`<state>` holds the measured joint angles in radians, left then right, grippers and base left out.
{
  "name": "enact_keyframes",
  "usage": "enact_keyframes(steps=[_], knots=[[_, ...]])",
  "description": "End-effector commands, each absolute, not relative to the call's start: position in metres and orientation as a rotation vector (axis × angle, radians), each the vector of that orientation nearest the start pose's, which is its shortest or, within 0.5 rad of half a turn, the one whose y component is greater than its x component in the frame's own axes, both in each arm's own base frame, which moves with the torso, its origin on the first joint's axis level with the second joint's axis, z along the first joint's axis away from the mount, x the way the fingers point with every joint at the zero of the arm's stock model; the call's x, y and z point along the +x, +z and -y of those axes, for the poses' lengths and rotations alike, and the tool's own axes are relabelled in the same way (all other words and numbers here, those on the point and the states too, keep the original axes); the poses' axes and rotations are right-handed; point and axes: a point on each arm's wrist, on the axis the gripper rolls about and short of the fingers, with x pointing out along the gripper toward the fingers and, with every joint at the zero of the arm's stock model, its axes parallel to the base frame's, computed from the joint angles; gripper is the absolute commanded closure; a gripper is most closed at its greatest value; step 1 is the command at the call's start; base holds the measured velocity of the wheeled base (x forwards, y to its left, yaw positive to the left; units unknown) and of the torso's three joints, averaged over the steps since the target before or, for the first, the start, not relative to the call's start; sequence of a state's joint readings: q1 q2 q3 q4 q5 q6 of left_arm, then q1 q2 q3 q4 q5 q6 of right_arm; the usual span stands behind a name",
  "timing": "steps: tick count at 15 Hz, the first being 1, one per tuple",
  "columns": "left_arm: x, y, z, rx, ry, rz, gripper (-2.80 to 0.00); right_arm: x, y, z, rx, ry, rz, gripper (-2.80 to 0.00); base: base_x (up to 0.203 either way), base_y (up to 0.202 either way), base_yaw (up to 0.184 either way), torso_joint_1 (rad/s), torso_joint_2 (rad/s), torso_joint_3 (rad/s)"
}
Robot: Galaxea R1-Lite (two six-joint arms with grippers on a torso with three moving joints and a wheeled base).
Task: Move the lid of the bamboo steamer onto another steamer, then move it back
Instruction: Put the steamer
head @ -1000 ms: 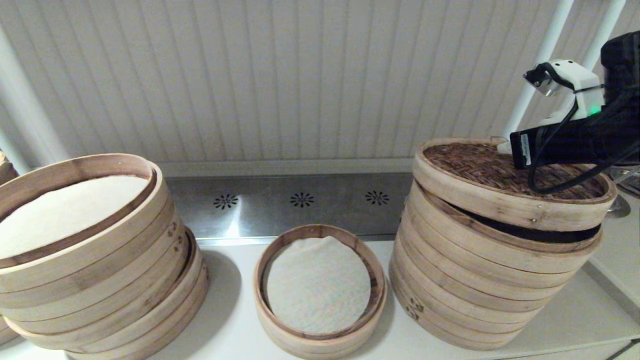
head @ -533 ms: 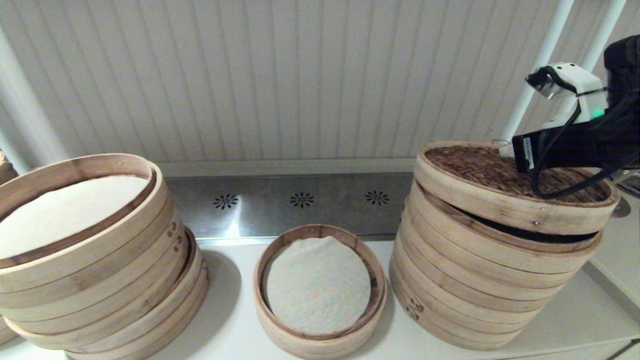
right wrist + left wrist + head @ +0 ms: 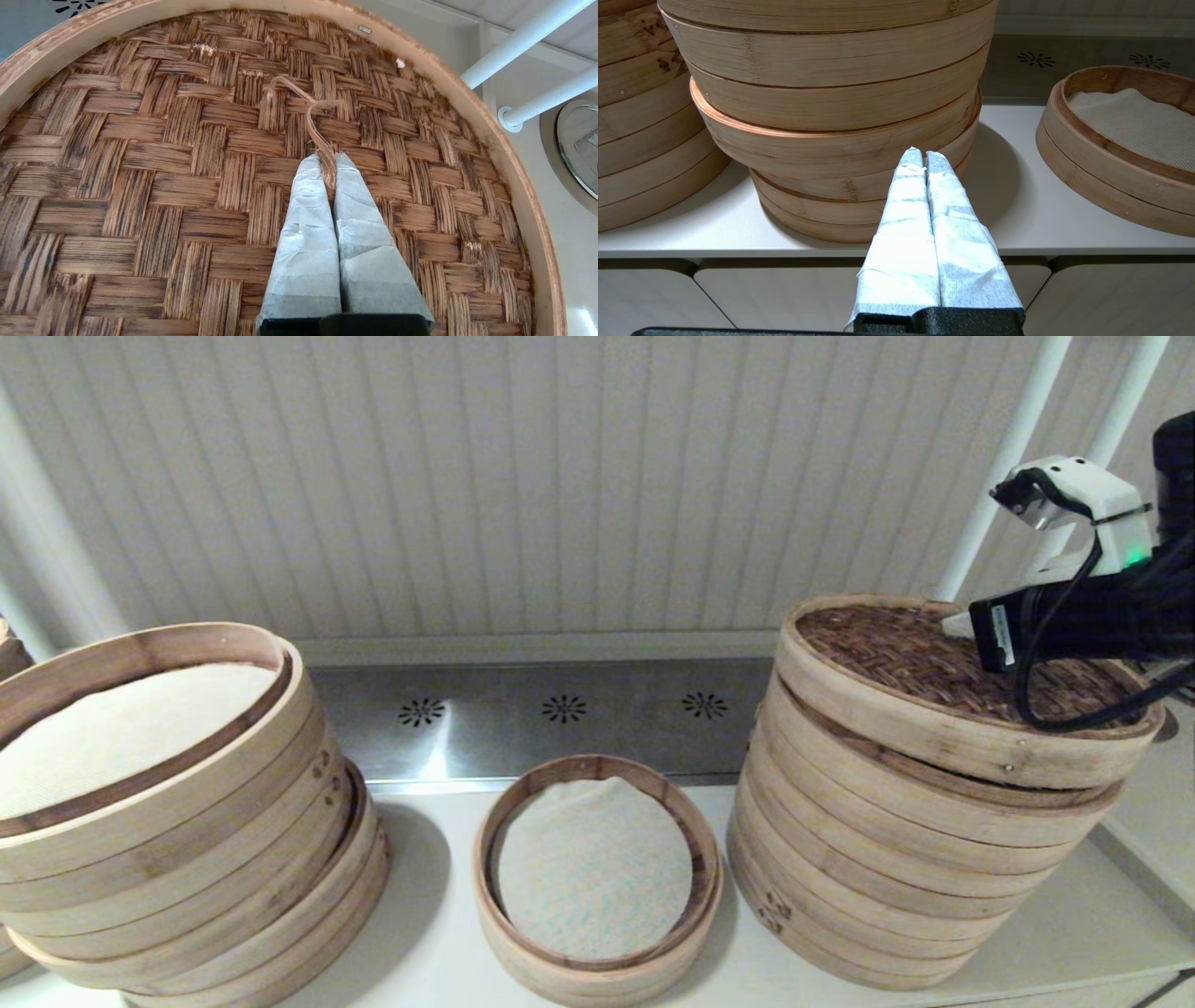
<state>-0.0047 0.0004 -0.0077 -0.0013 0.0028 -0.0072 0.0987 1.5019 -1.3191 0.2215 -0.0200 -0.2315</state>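
Observation:
The bamboo steamer lid (image 3: 896, 649), dark woven top in a pale rim, sits on the tall many-tiered stack (image 3: 887, 877) at the right. My right gripper (image 3: 328, 158) rests over the lid's middle, shut on the thin bamboo handle loop (image 3: 308, 109) of the woven top (image 3: 140, 186). In the head view its wrist (image 3: 1074, 616) covers the lid's far right part. The single low steamer (image 3: 597, 767) with a whitish cloth liner stands uncovered at the counter's middle. My left gripper (image 3: 924, 155) is shut on nothing, low by the counter's front edge before the leaning stack.
A wide leaning stack of tiers (image 3: 187, 859) fills the left, with another stack (image 3: 640, 130) beside it. The low steamer's wall (image 3: 1111, 182) shows in the left wrist view. White pipes (image 3: 1018, 448) rise behind the tall stack. A steel vent strip (image 3: 560, 709) runs along the back.
The lid was tilted with a dark gap under its near side; it has come down and now lies almost flat on the tall stack. My right wrist shifted slightly right and down with it.

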Motion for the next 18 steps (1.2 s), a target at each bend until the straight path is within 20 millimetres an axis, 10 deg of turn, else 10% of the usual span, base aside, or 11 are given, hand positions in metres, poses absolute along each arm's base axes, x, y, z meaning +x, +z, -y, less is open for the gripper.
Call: enact_keyframes(steps=[1, 18], knots=[[-0.023, 0.078, 0.000, -0.008, -0.002, 0.009, 0.00, 0.255, 0.303, -0.025, -0.254, 0.125, -0.388, 0.00, 0.000, 0.000, 0.000, 0.000, 0.00, 0.000], [-0.023, 0.078, 0.000, -0.008, -0.002, 0.009, 0.00, 0.264, 0.290, -0.027, -0.268, 0.182, -0.432, 0.00, 0.000, 0.000, 0.000, 0.000, 0.00, 0.000]])
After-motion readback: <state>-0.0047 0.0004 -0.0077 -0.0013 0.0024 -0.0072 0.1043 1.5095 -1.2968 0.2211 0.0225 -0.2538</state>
